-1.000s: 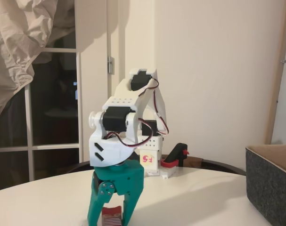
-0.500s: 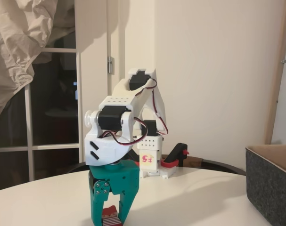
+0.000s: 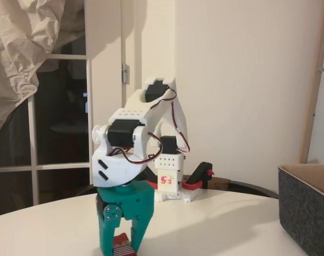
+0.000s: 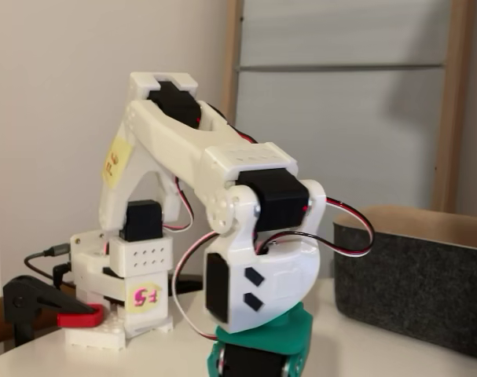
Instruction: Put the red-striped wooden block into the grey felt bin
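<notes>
1. The teal end effector (image 3: 122, 242) points steeply down at the bottom edge of a fixed view, its two fingers set narrowly on either side of the red-striped wooden block (image 3: 122, 246). The block sits between the fingertips, low against the surface (image 3: 231, 224); whether it rests on the surface or is lifted off it cannot be told at the frame edge.
2. The grey felt bin (image 3: 306, 213) stands at the right edge of that view, well apart from the block, with a broad bare stretch of pale, rounded surface between them.
3. In the other fixed view the bin (image 4: 415, 294) lies just behind and to the right of the arm's white wrist housing (image 4: 258, 287).
4. The bin's outer wall is dark, speckled and fuzzy, with straight sides; its rim shows a lighter tan inner face.
5. The block has a red top and a red-and-white striped face.
6. The arm is smooth white plastic with black motors and looping red-and-white wires. Its base (image 3: 170, 184) carries a label, and a black-and-red clamp (image 3: 199, 178) sits beside it.
</notes>
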